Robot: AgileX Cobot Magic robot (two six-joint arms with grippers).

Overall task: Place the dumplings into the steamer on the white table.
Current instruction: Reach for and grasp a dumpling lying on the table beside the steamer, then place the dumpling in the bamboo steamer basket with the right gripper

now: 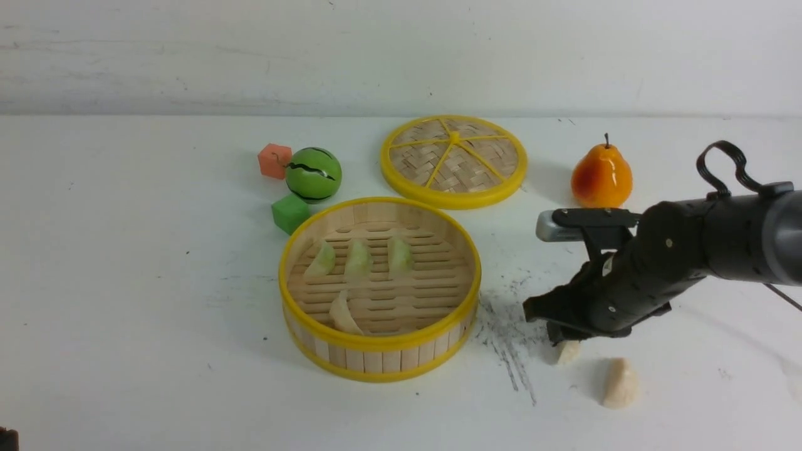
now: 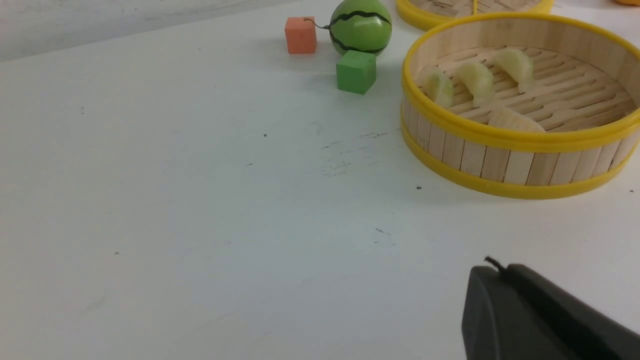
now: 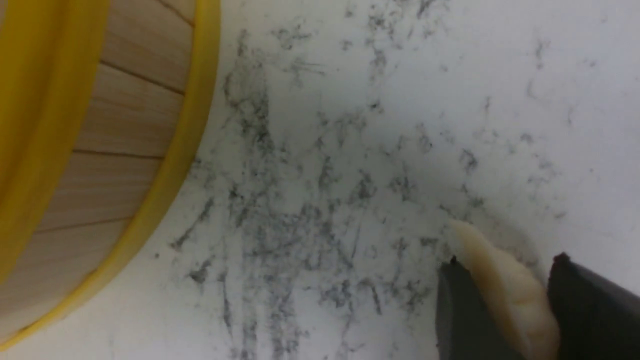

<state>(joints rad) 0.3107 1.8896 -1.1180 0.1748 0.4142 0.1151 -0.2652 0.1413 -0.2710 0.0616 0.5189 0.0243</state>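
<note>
Right tool [image 3: 506,261] is clamped on a white dumpling [image 3: 500,285] on the desk [image 1: 156,282]; next it should lift it into the steamer [image 1: 376,361].

Your right arm [image 1: 680,266] is showing a black, finely textured shell dotted with small bright screws [image 1: 669,243], and it is widening into a smooth grey sleeve [image 1: 783,241] at the rear. A thin black cable [image 1: 720,164] is looping above it, beside a silver block [image 1: 550,229] on a black bracket [image 1: 595,218]. The right pincer [image 1: 559,332] is ending in dark grey fingers [image 3: 460,315]. Your left pincer [image 2: 500,300] is showing matt black, with a short dark thread [image 2: 492,261] at its tip.
</note>
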